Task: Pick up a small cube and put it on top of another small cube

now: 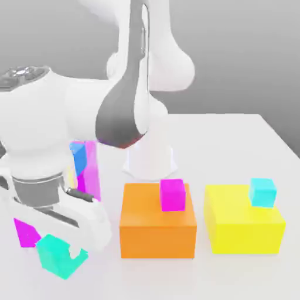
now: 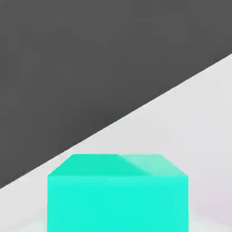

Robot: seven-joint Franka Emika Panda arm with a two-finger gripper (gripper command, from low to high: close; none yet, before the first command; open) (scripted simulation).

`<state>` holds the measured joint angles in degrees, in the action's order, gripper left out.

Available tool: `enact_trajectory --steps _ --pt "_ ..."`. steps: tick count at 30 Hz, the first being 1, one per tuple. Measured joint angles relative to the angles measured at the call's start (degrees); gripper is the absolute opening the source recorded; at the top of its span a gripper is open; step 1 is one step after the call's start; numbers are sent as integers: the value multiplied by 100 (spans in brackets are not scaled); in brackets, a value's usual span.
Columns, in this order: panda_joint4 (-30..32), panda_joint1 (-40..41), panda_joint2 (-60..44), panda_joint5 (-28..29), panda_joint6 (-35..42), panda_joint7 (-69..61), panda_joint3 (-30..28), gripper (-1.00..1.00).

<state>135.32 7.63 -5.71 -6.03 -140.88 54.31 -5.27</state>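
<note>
Tool shut on small teal-green cube

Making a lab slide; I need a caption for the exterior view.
White robot arm reaching down at a teal cube beside orange and yellow blocks.

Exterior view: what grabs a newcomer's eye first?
The bulky white arm, reaching down the exterior view's left side. Next, the saturated orange block near the middle, a magenta cube on top, and the yellow block at the exterior view's right, carrying a cyan cube. Then the turquoise cube below the hand, large in the hand view.
</note>
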Motion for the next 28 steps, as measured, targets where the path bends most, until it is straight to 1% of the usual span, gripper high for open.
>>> enact_trajectory --steps 4,19,21,25,26,28 --pt "583 -377 834 67 239 86 148 -100" --pt "2767 -1104 3934 135 1145 283 1026 -100" --pt "2981 -1144 3946 117 941 283 1105 -100" --pt "3296 -1132 3358 79 40 275 1197 -100" --pt "3349 -1111 3235 60 -135 264 1232 100" --pt "3349 -1111 3235 59 -135 264 1232 100"
